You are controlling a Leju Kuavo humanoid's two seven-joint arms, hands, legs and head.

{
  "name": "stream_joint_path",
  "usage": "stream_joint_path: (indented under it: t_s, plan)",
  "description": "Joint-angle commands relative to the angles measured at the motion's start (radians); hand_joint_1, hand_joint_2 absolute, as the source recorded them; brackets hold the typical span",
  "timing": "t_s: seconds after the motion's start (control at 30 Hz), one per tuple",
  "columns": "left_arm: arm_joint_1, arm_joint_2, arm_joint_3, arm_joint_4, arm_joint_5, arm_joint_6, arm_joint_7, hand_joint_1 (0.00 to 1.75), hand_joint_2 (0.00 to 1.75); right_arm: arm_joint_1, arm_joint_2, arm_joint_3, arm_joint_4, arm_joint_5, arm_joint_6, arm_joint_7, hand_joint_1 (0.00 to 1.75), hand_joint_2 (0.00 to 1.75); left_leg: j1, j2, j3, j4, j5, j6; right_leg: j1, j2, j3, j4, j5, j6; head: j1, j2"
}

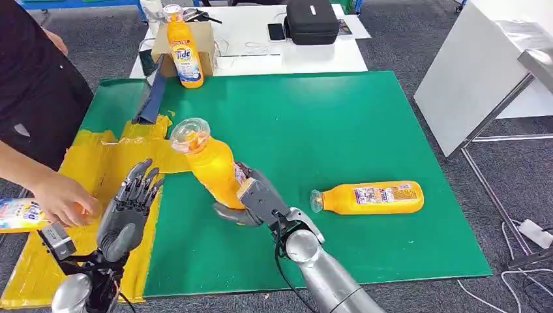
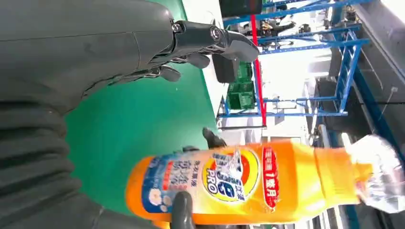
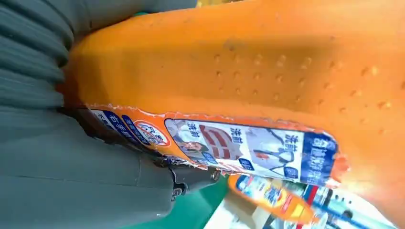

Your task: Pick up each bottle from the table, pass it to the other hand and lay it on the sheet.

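Note:
My right hand (image 1: 255, 201) grips an orange bottle (image 1: 210, 164) by its lower body, lifted off the green mat (image 1: 339, 124) and tilted with its clear cap toward my left; the same orange bottle (image 3: 267, 71) looms close in the right wrist view. My left hand (image 1: 128, 208) is open above the yellow sheet (image 1: 98, 163), fingers spread toward the bottle (image 2: 248, 183), a short gap away. A second orange bottle (image 1: 368, 197) lies on its side on the mat to my right. A third bottle (image 1: 184, 47) stands upright at the mat's far edge. A person's hand (image 1: 62, 199) takes a bottle (image 1: 16, 215) from the sheet.
A cardboard box (image 1: 207, 45) and a black case (image 1: 312, 21) sit on the white table (image 1: 326, 55) behind the mat. A dark blue bar (image 1: 152, 98) lies at the mat's far left. A white panel (image 1: 479, 72) leans at the right. A person stands at the left.

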Motion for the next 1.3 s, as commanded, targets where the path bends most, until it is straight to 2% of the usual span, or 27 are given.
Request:
stream_joint_path:
  t_s: [0.03,0.3,0.53,0.6,0.63,0.83,1.03,1.07,1.1,1.3]
  plan:
    - [-0.012,-0.008,-0.083,-0.011,-0.015,0.013,0.009,0.0,1.75,-0.045,0.026,0.112,0.099,0.001,0.017,0.007,1.75,1.75,0.0,-0.001,0.005,-0.001,-0.001,0.0,0.0,0.003,0.005,-0.001,-0.002,-0.001,0.0,0.0]
    - [-0.012,-0.005,-0.082,-0.01,-0.015,0.013,0.009,0.0,1.75,-0.048,0.021,0.11,0.1,0.001,0.018,0.008,1.75,1.75,0.0,-0.001,0.004,0.0,-0.001,0.0,0.0,0.002,0.004,0.0,-0.001,-0.001,0.0,0.0]
    - [-0.027,0.002,-0.174,0.005,-0.023,0.005,0.019,0.0,1.75,-0.098,0.089,0.218,0.276,0.014,0.039,0.02,1.75,1.75,0.0,0.0,0.002,-0.001,0.0,0.0,0.0,0.002,0.002,-0.001,0.0,-0.001,0.0,0.0]
    - [-0.028,0.0,-0.183,0.008,-0.031,0.013,0.019,0.0,1.75,-0.1,0.089,0.234,0.282,0.013,0.037,0.021,1.75,1.75,0.0,-0.001,0.006,-0.002,-0.001,0.0,0.0,0.003,0.006,-0.001,-0.001,-0.002,0.0,0.0]
    - [-0.028,0.002,-0.189,0.009,-0.037,0.019,0.018,0.0,1.75,-0.103,0.089,0.251,0.286,0.014,0.036,0.024,1.75,1.75,0.0,-0.001,0.002,-0.001,0.0,0.0,0.0,0.001,0.002,0.0,-0.001,-0.001,0.0,0.0]
    - [-0.041,0.01,-0.208,0.028,-0.034,0.032,0.022,0.0,1.75,-0.106,0.089,0.373,0.303,-0.014,0.025,0.061,1.75,1.75,0.0,-0.001,0.006,-0.002,-0.001,0.0,0.0,0.003,0.006,-0.001,-0.001,-0.002,0.0,0.0]
    - [-0.059,0.018,-0.221,0.06,-0.04,0.041,0.041,0.0,1.75,-0.127,0.089,0.486,0.311,-0.072,0.005,0.091,1.75,1.75,0.0,-0.002,0.002,-0.001,0.0,0.0,0.0,0.0,0.002,-0.001,-0.001,-0.001,0.0,0.0]
    - [-0.06,0.019,-0.22,0.06,-0.041,0.042,0.041,1.57,1.75,-0.128,0.089,0.49,0.311,-0.074,0.003,0.092,1.75,1.75,0.0,-0.002,0.004,-0.002,0.0,0.0,0.0,0.0,0.004,-0.001,-0.001,-0.001,0.0,0.0]
    - [-0.059,0.023,-0.221,0.061,-0.044,0.042,0.034,1.75,1.75,-0.135,0.089,0.505,0.309,-0.087,0.0,0.093,1.75,1.75,0.0,-0.004,0.004,-0.001,-0.001,0.0,0.0,0.0,0.005,-0.001,-0.002,-0.002,0.0,0.0]
    - [-0.069,0.03,-0.216,0.07,-0.065,0.044,0.02,1.75,1.75,-0.162,0.089,0.534,0.33,-0.135,-0.024,0.087,1.75,1.75,0.0,-0.003,0.002,-0.001,0.0,0.0,0.0,0.0,0.002,-0.001,-0.001,-0.001,0.0,0.0]
